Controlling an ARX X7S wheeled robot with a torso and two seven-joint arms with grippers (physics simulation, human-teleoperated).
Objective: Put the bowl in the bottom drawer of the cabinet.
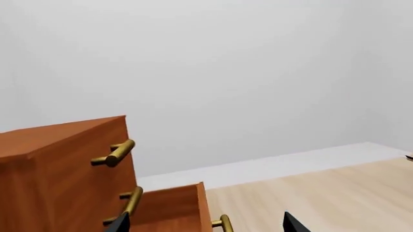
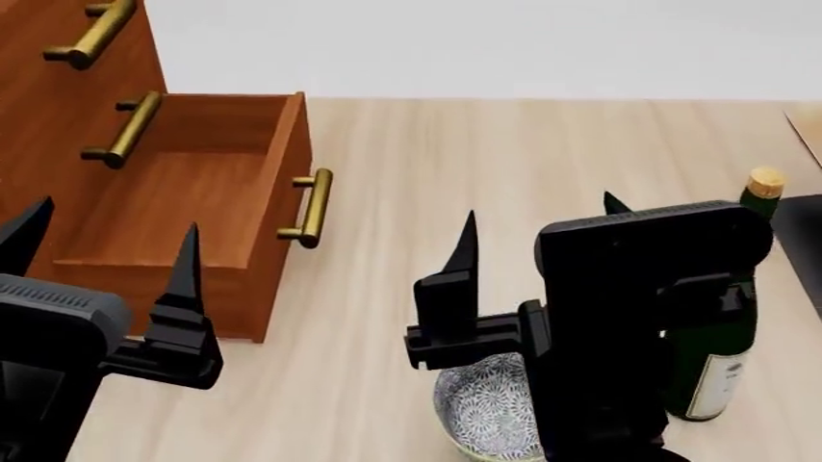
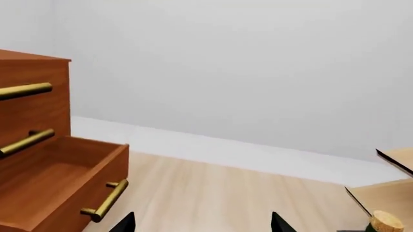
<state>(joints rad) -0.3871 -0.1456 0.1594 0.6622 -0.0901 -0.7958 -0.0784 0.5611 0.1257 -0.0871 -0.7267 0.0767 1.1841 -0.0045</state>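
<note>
1. Bowl (image 2: 486,416) sits on the pale wooden floor (image 2: 514,154) at about 6 o'clock in your head view, its blue-grey floral inside facing up, partly hidden behind your right arm.
2. Your right gripper (image 2: 540,231) is above the bowl with its black fingers spread wide and nothing between them; the right wrist view shows the two tips apart as well.
3. Your left gripper (image 2: 110,245) is at about 8 o'clock, fingers also spread and empty, in front of the open drawer.
4. The bottom drawer (image 2: 192,183) of the cabinet (image 2: 52,106) stands pulled out at about 10 o'clock, its reddish-brown box showing a bare inside, its brass bar handle (image 2: 308,207) facing toward the bowl.
5. The two upper drawers above it are closed, each with a like brass handle.
6. A green wine bottle (image 2: 719,327) with a cork top stands upright at about 4 o'clock, just beside the bowl, behind your right arm.
7. The bowl and the drawer are well apart, with bare floor between.
</note>
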